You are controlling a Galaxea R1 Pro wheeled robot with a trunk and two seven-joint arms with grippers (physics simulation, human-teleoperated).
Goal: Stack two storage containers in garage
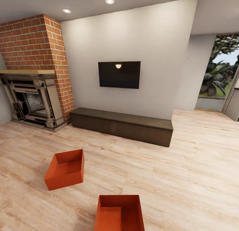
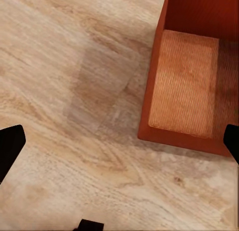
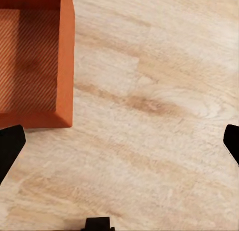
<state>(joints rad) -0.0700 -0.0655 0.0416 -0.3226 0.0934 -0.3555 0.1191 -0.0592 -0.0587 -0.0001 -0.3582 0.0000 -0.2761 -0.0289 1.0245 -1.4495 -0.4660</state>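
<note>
Right at the near edge of the head view, one orange box (image 1: pixel 119 212) on the light plank floor (image 1: pixel 186 177), cut off by the frame so its closest wall goes unseen. Looking down past the left end effector (image 2: pixel 119 141), fingers spread wide and empty, with a corner of a box (image 2: pixel 186 86) below; same story past the right end effector (image 3: pixel 119 141), fingers well apart, nothing between them, box corner (image 3: pixel 37 57) off to one side. Probably the same near box, though hard to say for sure. Thin, plain walls, no lid, nothing visible inside: likely light and fairly stiff, smooth enough to slip, so best pinched over a wall rim or squeezed from two opposite sides. Further out, the second box (image 1: pixel 65 169), turned at an angle, well apart from the first. Beyond, a long dark cabinet (image 1: pixel 122 124), a black TV (image 1: pixel 119 74) above, a brick fireplace (image 1: pixel 33 98). No garage in sight.
</note>
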